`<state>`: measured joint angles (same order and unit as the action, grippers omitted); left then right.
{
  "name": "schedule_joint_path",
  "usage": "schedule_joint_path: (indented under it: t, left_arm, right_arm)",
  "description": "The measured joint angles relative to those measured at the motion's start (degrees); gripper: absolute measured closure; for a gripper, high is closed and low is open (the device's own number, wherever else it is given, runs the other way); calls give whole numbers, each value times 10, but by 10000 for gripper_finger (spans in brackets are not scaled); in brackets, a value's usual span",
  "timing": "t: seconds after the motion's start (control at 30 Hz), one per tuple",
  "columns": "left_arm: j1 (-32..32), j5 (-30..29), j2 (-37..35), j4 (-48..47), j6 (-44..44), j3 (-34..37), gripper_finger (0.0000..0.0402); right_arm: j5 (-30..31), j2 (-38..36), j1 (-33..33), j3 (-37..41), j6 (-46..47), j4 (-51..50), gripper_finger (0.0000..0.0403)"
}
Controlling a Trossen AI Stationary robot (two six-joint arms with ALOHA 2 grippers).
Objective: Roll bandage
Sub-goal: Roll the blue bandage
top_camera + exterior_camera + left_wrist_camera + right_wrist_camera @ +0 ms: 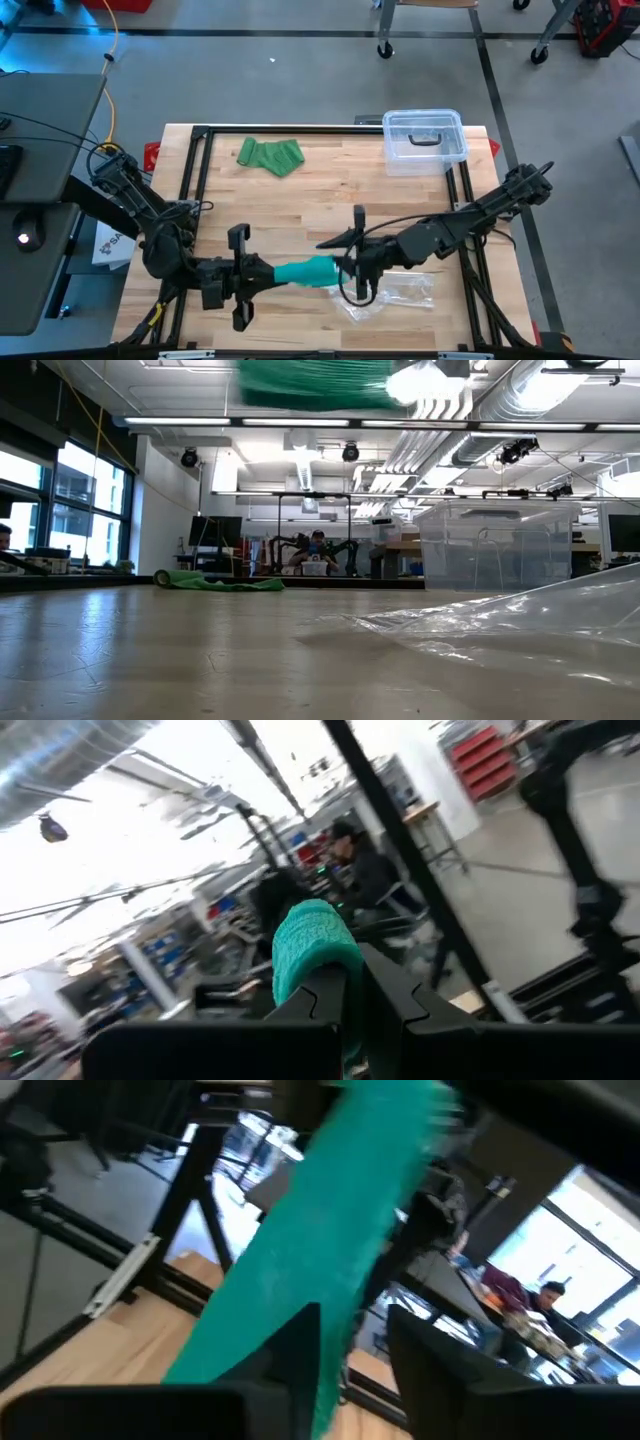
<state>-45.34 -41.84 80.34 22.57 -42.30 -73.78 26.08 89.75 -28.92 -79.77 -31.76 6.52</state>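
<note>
Mid-roll, the teal bandage held up between my two grippers, clear of the table.

My left gripper is clamped tight on one end of the bandage; my right gripper sits at the other end with its fingers a little apart around the cloth (whether it grips, I cannot tell). Part looks wound, but a flat strip remains loose, so rolling is not finished, I judge. Its long axis runs from left gripper to right gripper, well apart from the clear box.

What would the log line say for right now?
left tool: shut on teal bandage | right tool: at bandage's other end | held above table
</note>
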Motion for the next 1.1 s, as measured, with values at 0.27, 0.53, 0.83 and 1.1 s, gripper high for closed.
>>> schedule_joint_path:
  t: [0.27,0.53,0.83,1.1]
  left_arm:
    - [0,-22,0,-5,-15,0,394]
    - [-1,-22,0,-36,-15,0,394]
    - [-1,-22,0,-61,-33,0,394]
    - [-3,-22,0,-46,-46,0,394]
  right_arm:
    - [-2,10,-30,0,2,12,214]
    - [154,9,-84,-20,6,8,208]
    - [151,-2,-71,-79,134,-179,208]
    - [46,0,-32,-37,153,-367,208]
